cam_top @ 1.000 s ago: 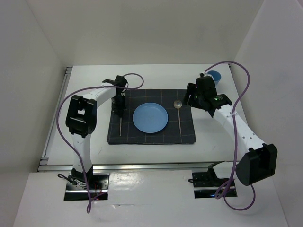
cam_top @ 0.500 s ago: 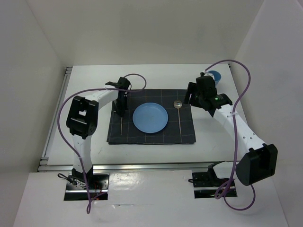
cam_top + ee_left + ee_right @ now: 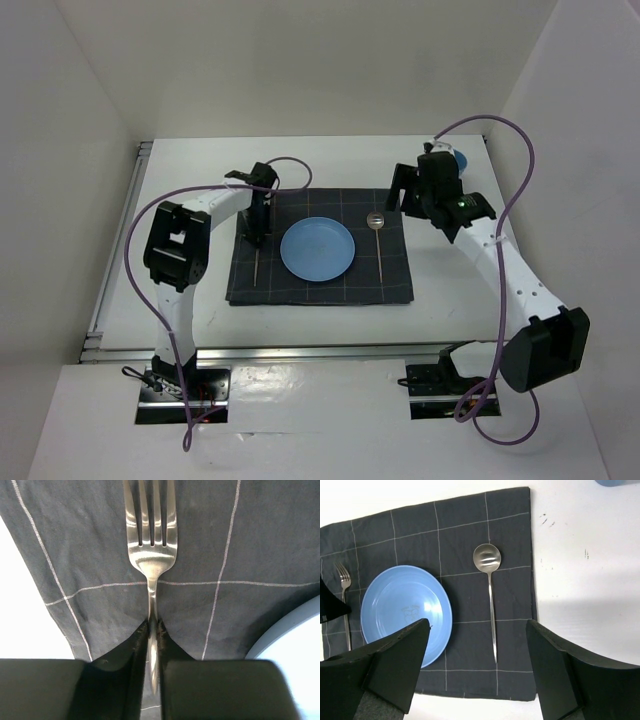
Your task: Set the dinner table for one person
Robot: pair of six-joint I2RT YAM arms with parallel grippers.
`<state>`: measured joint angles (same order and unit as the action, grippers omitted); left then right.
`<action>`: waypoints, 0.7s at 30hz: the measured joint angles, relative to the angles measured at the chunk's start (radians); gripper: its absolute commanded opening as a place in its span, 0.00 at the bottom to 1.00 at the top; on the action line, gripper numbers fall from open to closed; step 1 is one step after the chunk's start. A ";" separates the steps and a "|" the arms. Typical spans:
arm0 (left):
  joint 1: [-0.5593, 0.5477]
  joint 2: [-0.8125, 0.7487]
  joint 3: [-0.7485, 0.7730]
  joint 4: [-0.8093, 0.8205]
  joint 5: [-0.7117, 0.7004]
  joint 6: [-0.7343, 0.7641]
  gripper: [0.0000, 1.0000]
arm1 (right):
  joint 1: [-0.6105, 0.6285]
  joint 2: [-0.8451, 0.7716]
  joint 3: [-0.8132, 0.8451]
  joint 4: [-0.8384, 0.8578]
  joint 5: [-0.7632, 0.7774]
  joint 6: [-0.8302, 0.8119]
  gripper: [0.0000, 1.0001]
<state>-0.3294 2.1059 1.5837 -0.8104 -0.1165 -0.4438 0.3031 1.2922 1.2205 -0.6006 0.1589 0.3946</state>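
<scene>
Top view, 12 = far side, 6 = arm bases.

- dinner table: white rectangular top filling the middle of the view. Its long axis looks like 9–3 and its short axis 12–6. A metal rail shows along the 6 edge and the 9 edge.
- Dark checked mat lies flat near table centre, long side also 9–3.
- Blue plate is centred on the mat.
- fork is on the mat at the plate's 9, just beside it and not touching. Axis 12–6, tines to 12.
- spoon is on the mat at the plate's 3, clear of the plate. Axis 12–6, bowl to 12, handle to 6.
- left gripper is down at the fork's neck. The jaws are narrow and straddle the handle, and the fork lies flat on the mat. Can't tell whether the pads press on the handle or just flank it.
- right gripper is up over the mat's 3 edge, above the spoon, with jaws wide and nothing between them.
- A small blue item is on the table at roughly 1–2, mostly hidden behind the right wrist. Can't tell what it is.
</scene>
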 measured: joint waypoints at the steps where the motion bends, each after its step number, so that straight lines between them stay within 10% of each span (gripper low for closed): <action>1: 0.002 0.000 0.000 -0.001 0.006 0.000 0.30 | 0.000 0.000 0.006 -0.006 -0.001 -0.001 0.89; 5: 0.006 -0.001 0.000 -0.020 0.026 0.003 0.64 | -0.001 0.047 0.105 -0.085 0.012 0.024 1.00; 12: 0.006 -0.004 0.000 -0.035 0.031 0.003 0.67 | -0.062 0.271 0.512 -0.254 0.082 0.087 1.00; 21: 0.039 -0.004 0.019 -0.092 0.041 0.023 0.67 | -0.475 0.421 0.500 -0.162 0.042 0.091 1.00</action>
<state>-0.2909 2.1021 1.6032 -0.9024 -0.0753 -0.4206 -0.1719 1.7130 1.7210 -0.7628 0.2005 0.4854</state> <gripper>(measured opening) 0.668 0.999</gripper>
